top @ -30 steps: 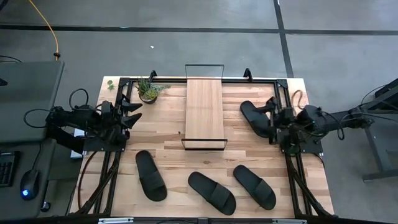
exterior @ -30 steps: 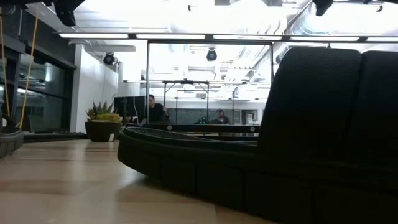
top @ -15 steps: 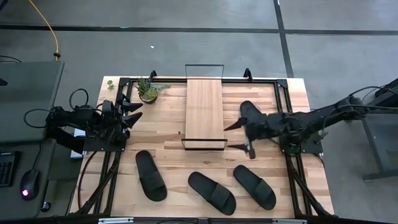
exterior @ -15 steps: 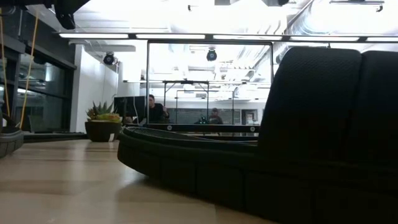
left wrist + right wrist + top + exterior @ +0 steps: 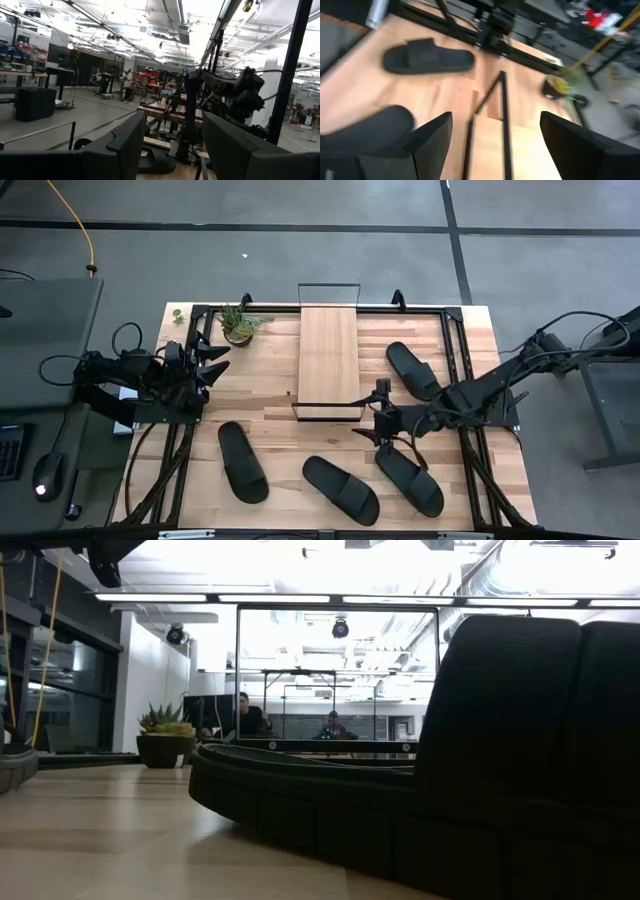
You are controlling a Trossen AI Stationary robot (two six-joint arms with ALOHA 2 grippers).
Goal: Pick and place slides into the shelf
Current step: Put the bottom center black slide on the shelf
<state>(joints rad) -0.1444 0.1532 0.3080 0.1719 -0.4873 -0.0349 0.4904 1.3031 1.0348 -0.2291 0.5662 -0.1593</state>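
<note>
Awaiting placement: four matte black slip-on slides [image 5: 243,462] on light-wood tabletop [image 5: 270,405]; narrow plank shelf [image 5: 329,360] bare. Right gripper [image 5: 372,420] spread, near front-right slide; left gripper [image 5: 214,360] parted, empty.

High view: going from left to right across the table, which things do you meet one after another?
Left gripper → potted plant → first slide → shelf → second slide → right gripper, open above the table → two more slides.
</note>
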